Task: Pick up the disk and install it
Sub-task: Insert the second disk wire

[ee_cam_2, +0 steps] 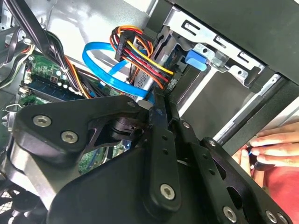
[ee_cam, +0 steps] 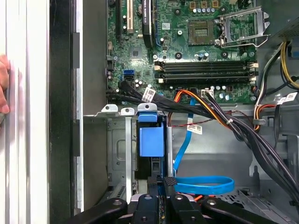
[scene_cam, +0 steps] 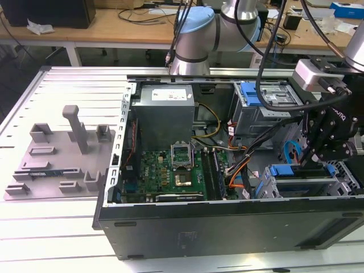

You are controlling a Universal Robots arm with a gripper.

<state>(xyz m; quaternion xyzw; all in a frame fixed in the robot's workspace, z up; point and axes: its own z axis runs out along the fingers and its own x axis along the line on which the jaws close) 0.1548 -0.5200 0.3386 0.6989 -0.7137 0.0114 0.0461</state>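
Note:
The disk point(scene_cam: 293, 170) stands on edge in the drive cage point(scene_cam: 341, 173) at the case's front corner, on the exterior view's right, blue rail uppermost. In the first wrist view its blue rail end point(ee_cam: 152, 140) sits in the cage slot. A silver face of the disk point(ee_cam_2: 142, 79) shows in the second wrist view, behind the cables. My gripper point(scene_cam: 311, 164) hangs over the disk's end nearest the arm. Its fingertips point(ee_cam: 169, 182) stand close together against that end, shut, with no gap showing between them point(ee_cam_2: 161, 100).
A person's hand point(ee_cam_2: 275, 144) is beyond the case's outer edge point(ee_cam: 3, 84). A blue data cable point(ee_cam: 205, 184) and bundled power wires point(ee_cam_2: 140, 51) crowd the space beside the cage. The motherboard point(scene_cam: 170, 170), grey power supply point(scene_cam: 165, 111) and grey fixture tray point(scene_cam: 62, 153) lie toward the exterior view's left.

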